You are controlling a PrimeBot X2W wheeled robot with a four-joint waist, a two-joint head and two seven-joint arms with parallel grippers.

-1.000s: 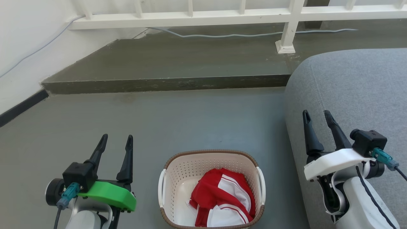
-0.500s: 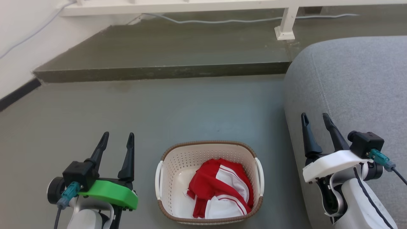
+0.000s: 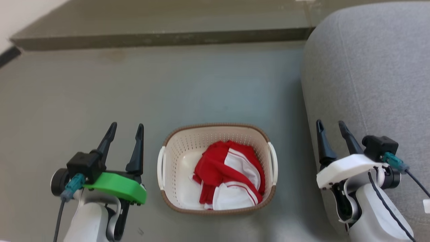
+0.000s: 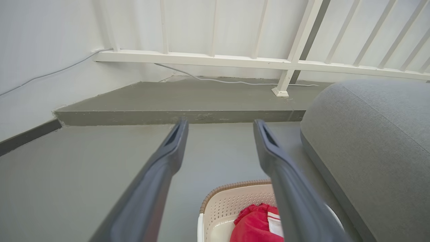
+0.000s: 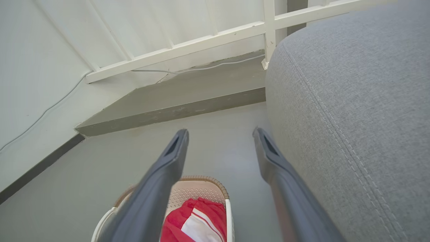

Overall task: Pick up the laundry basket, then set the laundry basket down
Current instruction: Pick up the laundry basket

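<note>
The basket (image 3: 201, 143) sits on the floor (image 3: 201, 84) between the left gripper (image 3: 127, 124) and right gripper (image 3: 329, 122), jaws spread on both.

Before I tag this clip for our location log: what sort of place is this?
Likely a home living area: a grey sofa, a laundry basket holding red-and-white clothes on the floor, and a white railing above a low step.
</note>
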